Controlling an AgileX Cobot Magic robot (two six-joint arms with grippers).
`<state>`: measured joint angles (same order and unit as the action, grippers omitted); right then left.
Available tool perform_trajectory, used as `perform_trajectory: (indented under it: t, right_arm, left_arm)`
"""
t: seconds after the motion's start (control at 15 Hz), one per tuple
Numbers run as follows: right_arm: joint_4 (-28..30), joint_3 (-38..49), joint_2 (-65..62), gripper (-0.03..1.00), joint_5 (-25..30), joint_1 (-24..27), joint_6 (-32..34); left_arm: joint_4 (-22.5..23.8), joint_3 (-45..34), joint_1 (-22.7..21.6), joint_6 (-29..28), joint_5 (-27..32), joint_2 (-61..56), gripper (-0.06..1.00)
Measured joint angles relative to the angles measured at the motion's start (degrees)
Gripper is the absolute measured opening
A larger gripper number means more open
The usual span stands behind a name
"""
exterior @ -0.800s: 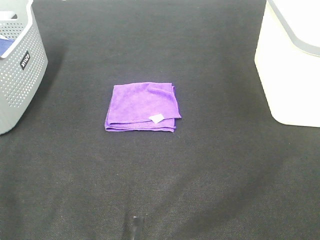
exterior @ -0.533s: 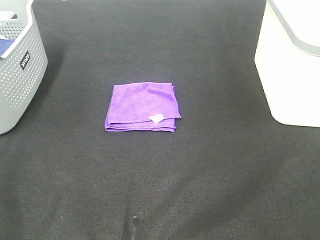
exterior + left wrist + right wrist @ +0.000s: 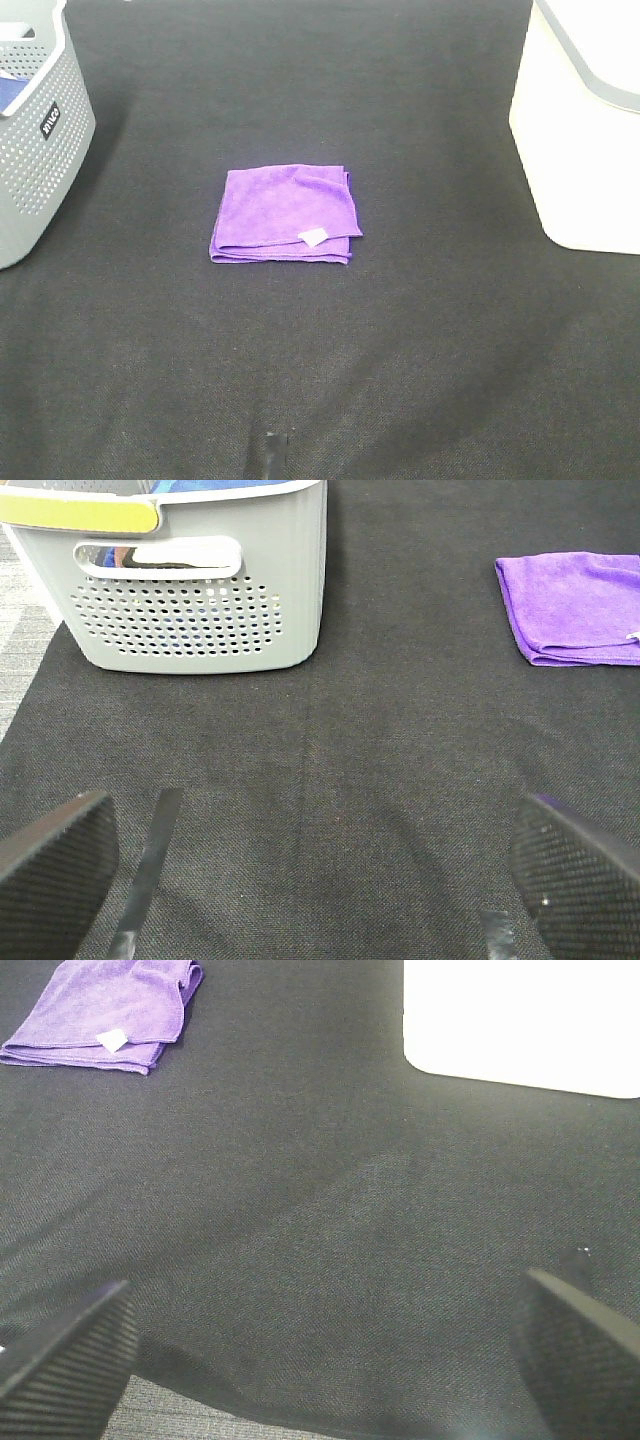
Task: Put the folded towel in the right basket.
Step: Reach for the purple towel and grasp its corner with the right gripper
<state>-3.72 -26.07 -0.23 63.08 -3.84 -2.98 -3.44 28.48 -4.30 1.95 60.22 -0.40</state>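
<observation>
Folded purple towel (image 3: 286, 216) lies flat on the black mat (image 3: 420, 340) just left of frame centre, well apart from the white basket (image 3: 575, 150) at upper right and the grey perforated basket (image 3: 40, 150) at upper left. Left gripper (image 3: 315, 865) and right gripper (image 3: 320, 1350) are both spread wide, holding nothing.
</observation>
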Motion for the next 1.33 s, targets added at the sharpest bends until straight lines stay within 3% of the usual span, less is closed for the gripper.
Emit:
perform_trajectory:
  t: [1.33]
  right_arm:
    - [0.1, 0.0, 0.0, 0.96, 0.0, 0.0, 0.0]
  left_arm:
    - [-0.2, 0.0, 0.0, -0.1, 0.0, 0.0, 0.99]
